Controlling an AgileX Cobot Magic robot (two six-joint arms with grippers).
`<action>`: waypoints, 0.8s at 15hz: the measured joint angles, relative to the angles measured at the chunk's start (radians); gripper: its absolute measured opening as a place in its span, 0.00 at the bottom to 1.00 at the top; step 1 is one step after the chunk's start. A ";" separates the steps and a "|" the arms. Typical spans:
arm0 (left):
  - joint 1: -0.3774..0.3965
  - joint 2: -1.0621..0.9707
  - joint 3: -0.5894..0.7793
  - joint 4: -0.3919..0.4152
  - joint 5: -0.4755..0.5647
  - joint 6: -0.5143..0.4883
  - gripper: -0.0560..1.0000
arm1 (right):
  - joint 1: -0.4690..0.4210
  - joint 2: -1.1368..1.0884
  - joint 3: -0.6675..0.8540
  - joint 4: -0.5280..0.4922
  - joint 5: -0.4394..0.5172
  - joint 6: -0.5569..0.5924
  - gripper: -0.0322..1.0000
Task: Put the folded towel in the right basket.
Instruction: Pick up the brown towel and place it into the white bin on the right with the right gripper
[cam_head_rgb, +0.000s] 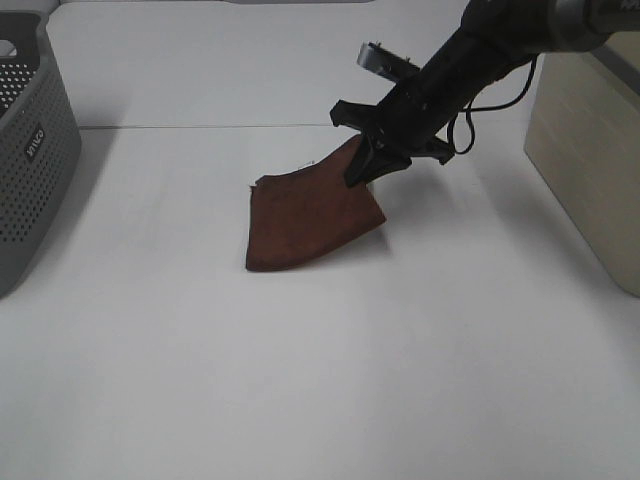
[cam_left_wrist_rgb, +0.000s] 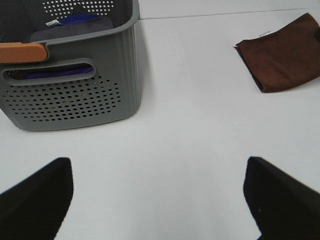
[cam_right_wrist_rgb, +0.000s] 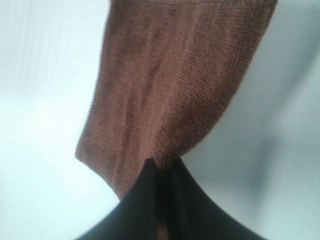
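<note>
The folded brown towel (cam_head_rgb: 310, 215) lies mid-table, its far right corner raised. My right gripper (cam_head_rgb: 372, 165) is shut on that corner; the rest of the towel hangs down to the table. The right wrist view shows the towel (cam_right_wrist_rgb: 175, 85) pinched between the closed jaws of the right gripper (cam_right_wrist_rgb: 162, 170). The right basket (cam_head_rgb: 585, 140), a light beige box, stands at the table's right edge, to the right of the gripper. My left gripper (cam_left_wrist_rgb: 159, 200) is open and empty above bare table; it is out of the exterior high view. The towel also shows in the left wrist view (cam_left_wrist_rgb: 282, 52).
A grey perforated basket (cam_head_rgb: 30, 160) stands at the left edge. In the left wrist view this basket (cam_left_wrist_rgb: 75, 100) holds a purple cloth (cam_left_wrist_rgb: 75, 22) and has an orange handle (cam_left_wrist_rgb: 22, 51). The table is white.
</note>
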 joint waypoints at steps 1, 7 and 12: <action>0.000 0.000 0.000 0.000 0.000 0.000 0.88 | 0.000 -0.034 0.000 -0.016 0.021 0.002 0.04; 0.000 0.000 0.000 0.000 0.000 0.000 0.88 | 0.000 -0.255 0.000 -0.216 0.172 0.083 0.04; 0.000 0.000 0.000 0.000 0.000 0.000 0.88 | 0.000 -0.412 0.000 -0.469 0.231 0.145 0.04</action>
